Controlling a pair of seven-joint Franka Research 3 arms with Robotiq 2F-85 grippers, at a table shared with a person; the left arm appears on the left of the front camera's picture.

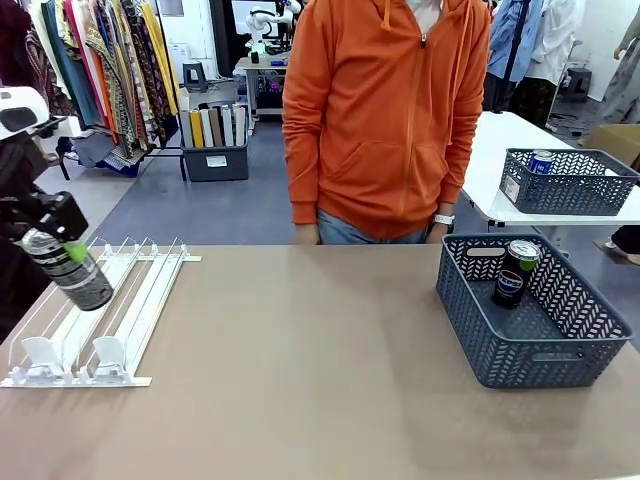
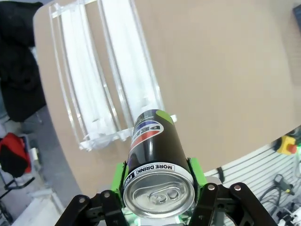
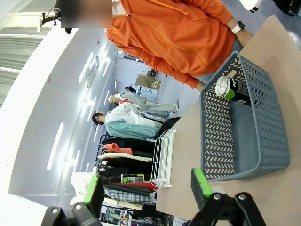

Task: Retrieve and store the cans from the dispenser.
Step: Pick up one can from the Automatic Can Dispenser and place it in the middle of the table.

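Can, slim black aluminium with silver top and green trim [image 2: 157,160], sits clamped sidewall-on between left gripper [image 1: 52,232] pads above the white railed dispenser [image 1: 95,315]: rigid but thin-walled, slick, probably light, so mid-body squeeze suits; right gripper [image 3: 148,188] gapes empty.

Dispenser [image 1: 100,310] on the table's [image 1: 300,380] left side, a can [image 1: 68,270] held tilted above it in the left gripper [image 1: 45,232], lattice basket [image 1: 535,345] at the right, another can [image 1: 515,272] standing inside it, person [image 1: 385,115] behind the far edge
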